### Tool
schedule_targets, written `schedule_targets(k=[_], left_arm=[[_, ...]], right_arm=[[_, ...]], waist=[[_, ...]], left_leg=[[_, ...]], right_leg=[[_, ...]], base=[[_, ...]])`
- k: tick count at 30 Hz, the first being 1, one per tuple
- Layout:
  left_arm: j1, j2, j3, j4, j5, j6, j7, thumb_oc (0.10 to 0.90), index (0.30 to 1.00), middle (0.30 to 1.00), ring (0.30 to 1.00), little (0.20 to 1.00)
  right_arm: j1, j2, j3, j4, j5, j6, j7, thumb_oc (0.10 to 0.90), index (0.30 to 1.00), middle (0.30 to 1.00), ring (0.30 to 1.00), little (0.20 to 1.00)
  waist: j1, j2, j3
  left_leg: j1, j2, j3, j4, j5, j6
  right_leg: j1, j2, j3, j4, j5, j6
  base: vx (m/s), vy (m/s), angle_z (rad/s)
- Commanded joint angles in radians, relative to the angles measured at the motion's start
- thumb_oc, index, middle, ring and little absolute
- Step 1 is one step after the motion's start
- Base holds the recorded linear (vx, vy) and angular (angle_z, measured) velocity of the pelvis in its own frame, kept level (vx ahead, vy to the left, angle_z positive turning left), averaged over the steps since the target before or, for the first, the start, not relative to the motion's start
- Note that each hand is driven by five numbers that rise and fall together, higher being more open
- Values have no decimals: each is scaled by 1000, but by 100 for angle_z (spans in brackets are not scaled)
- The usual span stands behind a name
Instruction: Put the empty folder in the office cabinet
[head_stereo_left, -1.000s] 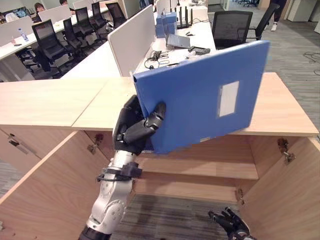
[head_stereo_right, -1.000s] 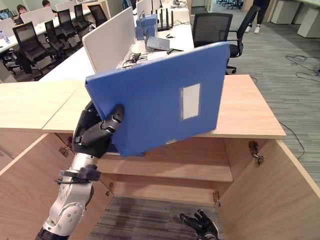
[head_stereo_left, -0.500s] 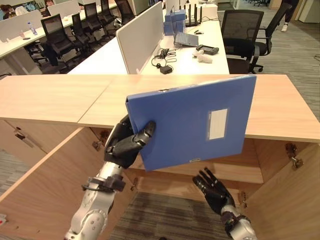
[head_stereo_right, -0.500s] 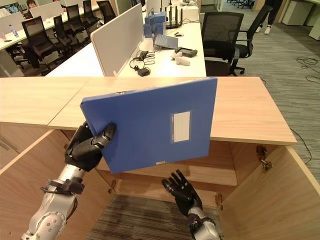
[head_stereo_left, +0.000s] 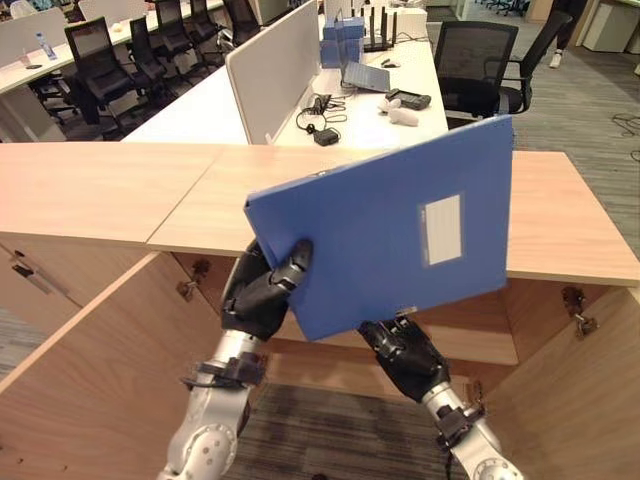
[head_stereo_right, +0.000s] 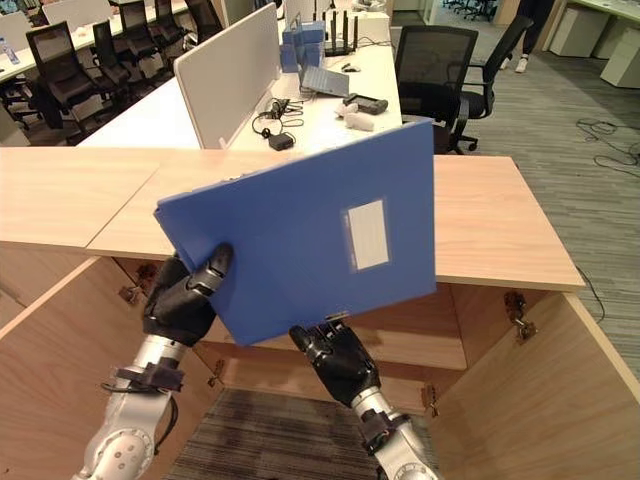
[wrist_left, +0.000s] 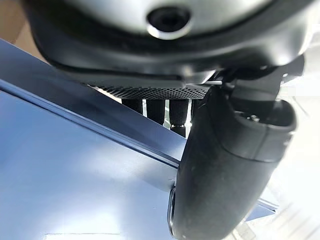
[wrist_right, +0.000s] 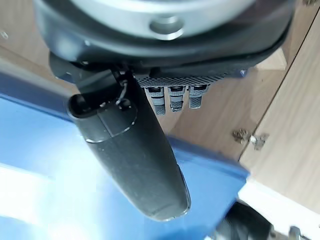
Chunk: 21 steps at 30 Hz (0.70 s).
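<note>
Left hand grips the blue folder at its lower near corner, thumb curled over the front cover and the fingers wrapped behind the spine edge; in the left wrist view the thumb lies flat on the blue cover while the fingers reach past the folder's edge. The folder is held up in the air in front of the office cabinet, tilted so its far corner stands higher than the gripped corner, its front cover with a pale label facing the head camera. It hides the middle of the cabinet's wooden top and part of the open compartment below.

Right hand sits under the folder's lower edge, touching or very nearly touching it from below. In the right wrist view its thumb lies along the blue cover and the fingers go behind the folder, but they are still open, not closed on it.

Below the folder the cabinet stands open, with both doors swung outward toward the robot and a wooden shelf visible inside. Metal hinges show on the inner walls. Behind the cabinet runs a white desk with a divider panel, a laptop, cables and small devices, and black office chairs stand beside it.
</note>
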Motion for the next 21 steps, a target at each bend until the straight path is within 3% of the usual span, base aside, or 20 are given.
schedule_targets(k=[1,11,21], left_arm=[[-103,-15,46,-36,-30,-93,-36,400,300,300,300,300],[-68,-28,27,2,-35,-67,-43,400,300,300,300,300],[-60,-32,20,27,-27,-53,-47,400,300,300,300,300]], right_arm=[[-132,61,8,-147,62,-86,60,800,900,900,900,900],[-207,91,-17,-169,50,-142,18,800,900,900,900,900],[-323,136,-140,-153,32,-252,-60,800,900,900,900,900]], waist=[[-4,-33,-29],[7,-31,-32],[24,-28,-38]], left_leg=[[65,8,45,-5,-69,-25],[63,9,41,-5,-68,-22],[68,7,30,-5,-71,-18]], right_leg=[[33,-40,33,17,-22,60],[33,-41,31,15,-22,58],[44,-39,22,14,-25,54]], base=[[0,0,0],[0,0,0],[0,0,0]])
